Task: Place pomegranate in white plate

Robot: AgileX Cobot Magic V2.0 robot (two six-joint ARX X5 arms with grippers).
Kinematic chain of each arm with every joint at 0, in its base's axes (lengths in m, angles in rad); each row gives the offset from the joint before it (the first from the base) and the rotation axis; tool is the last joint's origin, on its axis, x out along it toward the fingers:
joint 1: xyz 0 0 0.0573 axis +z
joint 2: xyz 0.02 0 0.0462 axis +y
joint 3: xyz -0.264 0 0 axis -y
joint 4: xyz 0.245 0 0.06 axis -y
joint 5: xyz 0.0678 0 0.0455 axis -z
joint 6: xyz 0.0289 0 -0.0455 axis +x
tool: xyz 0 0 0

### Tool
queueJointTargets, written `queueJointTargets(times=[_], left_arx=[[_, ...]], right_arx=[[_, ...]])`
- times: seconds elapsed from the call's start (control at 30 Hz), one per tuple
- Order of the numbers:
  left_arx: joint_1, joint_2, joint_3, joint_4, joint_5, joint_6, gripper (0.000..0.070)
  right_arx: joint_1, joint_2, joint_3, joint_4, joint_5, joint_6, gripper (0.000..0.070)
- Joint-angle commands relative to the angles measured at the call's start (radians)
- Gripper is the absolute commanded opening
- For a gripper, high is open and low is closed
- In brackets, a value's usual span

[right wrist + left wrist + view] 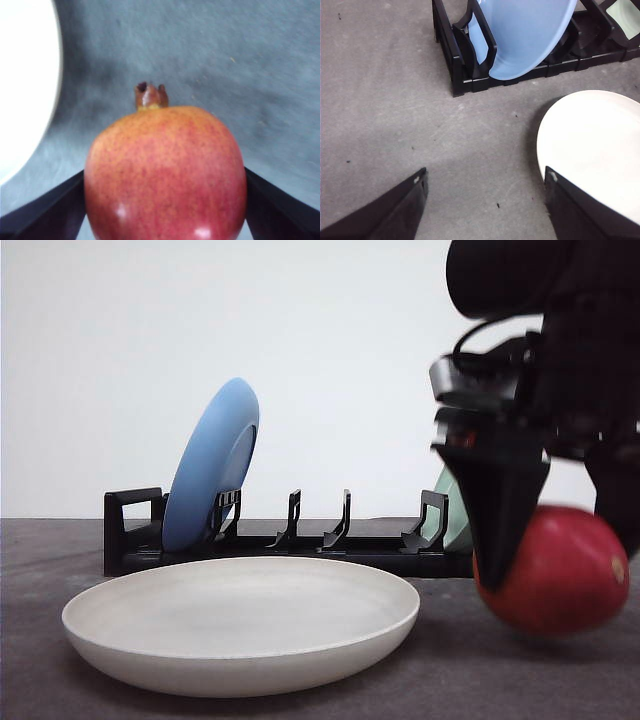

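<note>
The pomegranate (565, 575), red with a yellowish blush, sits between the black fingers of my right gripper (560, 540), which is shut on it at the right of the table, just off the surface. In the right wrist view the pomegranate (165, 175) has its brown crown pointing away from the right gripper (165, 200). The white plate (240, 665) lies on the table to the left of the fruit, and its rim (30, 90) shows beside it. My left gripper (485, 200) hangs open over bare table next to the white plate (600, 140).
A black dish rack (290, 545) stands behind the white plate. A blue plate (210, 465) stands upright in its left end and a pale green plate (455, 515) at its right end, behind my right arm. The tabletop is dark grey.
</note>
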State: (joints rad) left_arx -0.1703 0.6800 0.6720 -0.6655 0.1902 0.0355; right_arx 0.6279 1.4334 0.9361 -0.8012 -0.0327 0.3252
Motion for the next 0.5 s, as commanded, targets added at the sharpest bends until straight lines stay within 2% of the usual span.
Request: queueJointTargets(times=[0.0,0.2,0.47], left_arx=[[0.0,0.006,0.011,0.008,0.006,-0.002,0.044],[0.0,0.006,0.011,0.008,0.006,-0.002,0.0435],[0.0,0.006,0.011,0.008,0.006,-0.002,0.0435]], right_arx=[[0.013,0.01,0.058,0.014,-0.019,-0.068,0.0458],[0.065,0.012,0.091,0.186,-0.132,-0.118,0.0458],[0.186,0.08,0.091,0.348,-0.133,-0.148,0.0458]])
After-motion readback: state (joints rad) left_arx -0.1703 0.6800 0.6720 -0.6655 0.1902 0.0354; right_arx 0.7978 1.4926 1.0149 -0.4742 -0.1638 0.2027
